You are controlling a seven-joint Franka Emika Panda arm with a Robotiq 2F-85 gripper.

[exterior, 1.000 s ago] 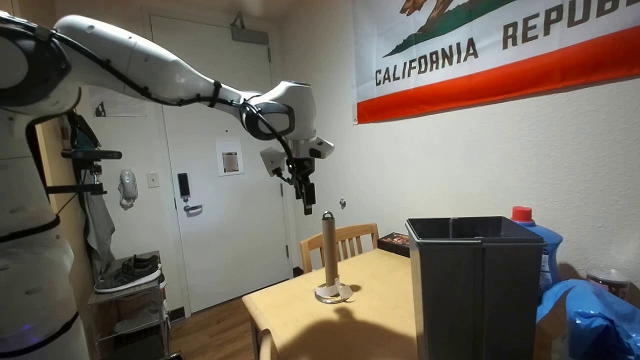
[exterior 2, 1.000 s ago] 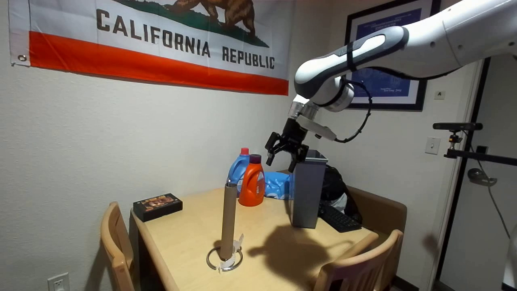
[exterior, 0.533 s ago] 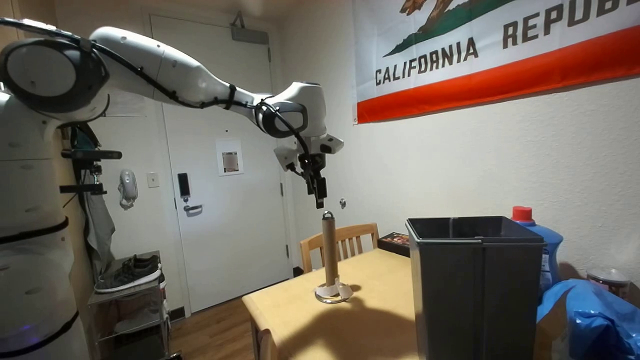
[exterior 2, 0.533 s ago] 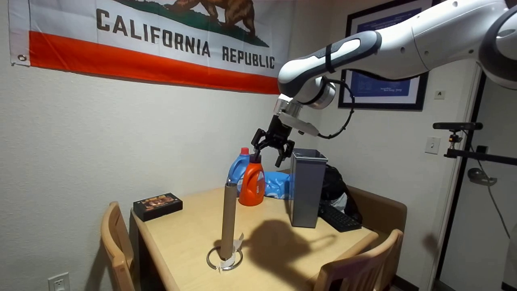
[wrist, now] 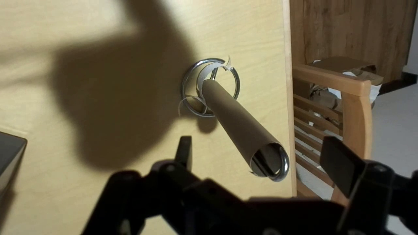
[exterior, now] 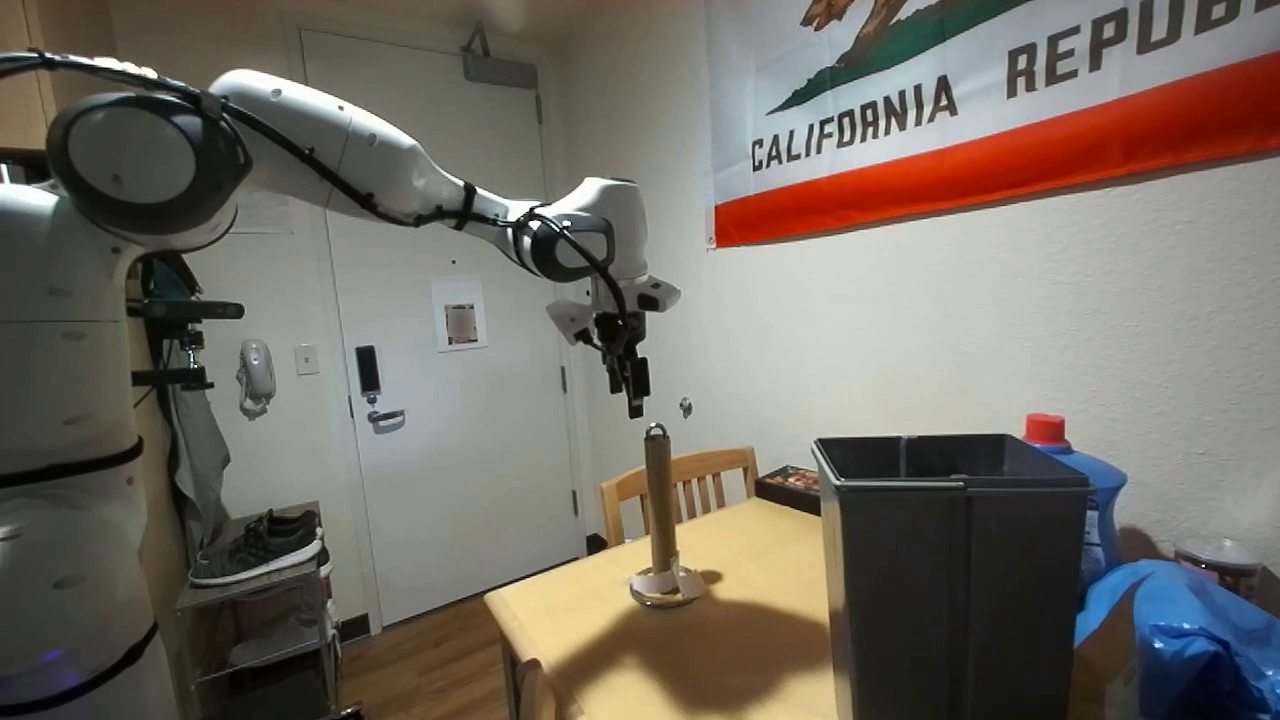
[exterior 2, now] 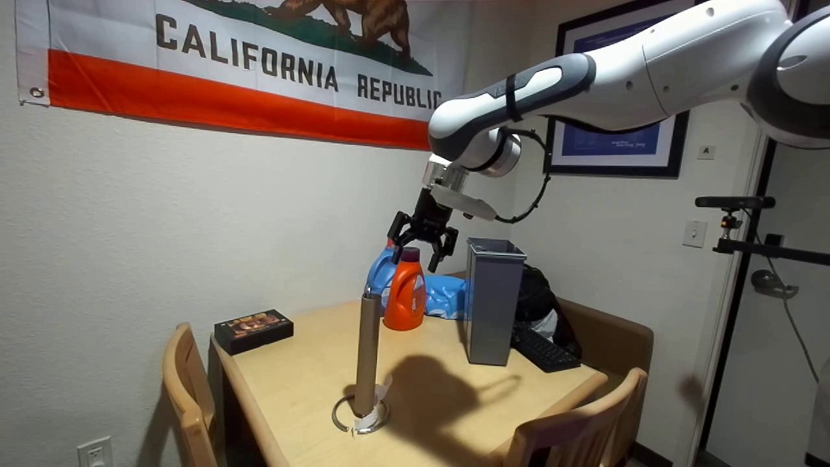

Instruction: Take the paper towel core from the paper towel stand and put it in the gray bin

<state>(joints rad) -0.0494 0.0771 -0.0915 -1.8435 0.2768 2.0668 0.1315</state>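
Note:
The paper towel core [exterior: 660, 505] stands upright on the paper towel stand, also in an exterior view [exterior 2: 367, 353] and the wrist view [wrist: 240, 122]. The paper towel stand's ring base [exterior 2: 336, 418] rests on the table with torn paper on it, and its metal loop [wrist: 284, 164] shows at the core's top. My gripper [exterior 2: 415, 263] is open and empty, above the core's top and apart from it. In the wrist view the core's top end lies between the spread fingers [wrist: 257, 147]. The gray bin [exterior: 955, 600] stands on the table, also in an exterior view [exterior 2: 494, 311].
An orange detergent bottle [exterior 2: 405, 298], a blue bottle [exterior 2: 382, 269] and a blue bag [exterior 2: 445, 297] stand near the gray bin. A black box [exterior 2: 253, 332] lies at the table's wall side. Wooden chairs [exterior 2: 188, 395] stand at the table [exterior 2: 305, 363] edges.
My gripper has moved across toward the core, away from the gray bin, and has stayed at about the same height in the last half second. It stays open. The core, stand and bin have not moved.

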